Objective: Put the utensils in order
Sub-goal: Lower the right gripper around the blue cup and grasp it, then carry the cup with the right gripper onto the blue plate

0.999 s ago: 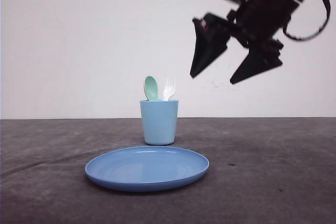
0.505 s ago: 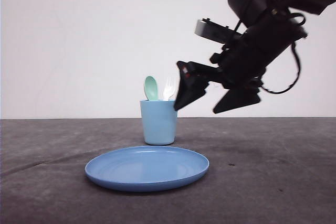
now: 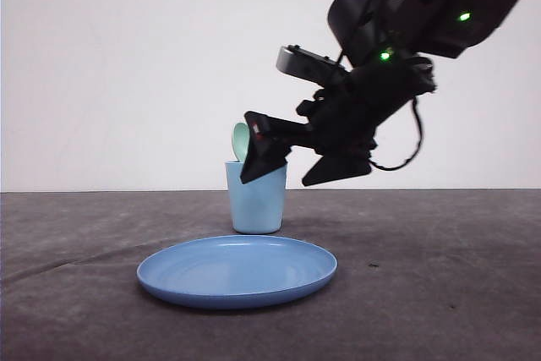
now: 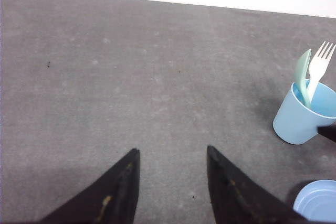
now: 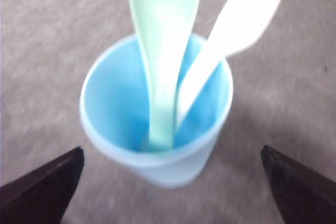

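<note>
A mint-green spoon (image 5: 165, 51) and a white fork (image 5: 236, 30) stand handle-down in the light blue cup (image 5: 173, 174). My right gripper (image 5: 171, 150) is open, its fingertips wide apart on either side of the cup's near wall and holding nothing. Seen from the front, the right gripper (image 3: 283, 177) hangs at the cup's (image 3: 256, 205) rim, covering the fork; the spoon (image 3: 240, 141) peeks out beside it. My left gripper (image 4: 172, 150) is open over bare table, well away from the cup (image 4: 302, 116), spoon (image 4: 302, 74) and fork (image 4: 320, 66).
A round blue plate (image 3: 237, 270) lies in front of the cup, its edge (image 4: 317, 203) also in the left wrist view. The table is dark grey felt, with a white wall behind.
The right arm has swung down and to the left, from high at the right to the cup's rim, its jaws staying open. Cup, utensils and plate have not moved.
</note>
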`<state>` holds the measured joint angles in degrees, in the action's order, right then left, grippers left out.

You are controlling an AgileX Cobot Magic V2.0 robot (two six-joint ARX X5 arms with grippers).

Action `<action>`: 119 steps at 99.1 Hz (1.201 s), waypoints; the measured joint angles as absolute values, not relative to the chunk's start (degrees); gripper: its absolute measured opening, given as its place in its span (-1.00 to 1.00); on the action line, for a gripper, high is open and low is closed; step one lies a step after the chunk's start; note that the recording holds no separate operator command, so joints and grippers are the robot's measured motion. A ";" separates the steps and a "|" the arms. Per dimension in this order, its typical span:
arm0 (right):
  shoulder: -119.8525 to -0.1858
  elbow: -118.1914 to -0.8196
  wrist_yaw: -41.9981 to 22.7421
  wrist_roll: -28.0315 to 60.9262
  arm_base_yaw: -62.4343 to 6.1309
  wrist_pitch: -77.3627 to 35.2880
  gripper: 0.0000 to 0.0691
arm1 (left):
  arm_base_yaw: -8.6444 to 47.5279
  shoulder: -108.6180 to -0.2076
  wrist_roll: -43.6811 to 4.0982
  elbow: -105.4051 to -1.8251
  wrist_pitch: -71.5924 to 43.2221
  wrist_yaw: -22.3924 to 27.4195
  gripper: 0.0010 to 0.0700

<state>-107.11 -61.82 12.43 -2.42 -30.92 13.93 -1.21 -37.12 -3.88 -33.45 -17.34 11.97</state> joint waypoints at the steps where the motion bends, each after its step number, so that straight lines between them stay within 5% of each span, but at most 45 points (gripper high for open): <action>1: -107.42 -62.26 12.38 -2.42 -30.92 13.80 0.97 | -1.21 -37.12 -3.88 -33.47 -17.37 11.97 -0.35; 47: -115.96 -74.85 13.13 -2.42 -31.24 5.98 0.96 | -1.21 -37.12 -3.88 -33.45 -17.34 11.97 -0.35; 80: -115.96 -74.85 13.41 -2.02 -31.75 4.78 0.42 | -1.21 -37.12 -3.88 -33.45 -17.37 11.97 -0.35; 119: -109.58 -74.85 13.34 -1.30 -33.63 -3.11 0.38 | -1.19 -37.12 -3.88 -33.45 -17.37 11.97 -0.35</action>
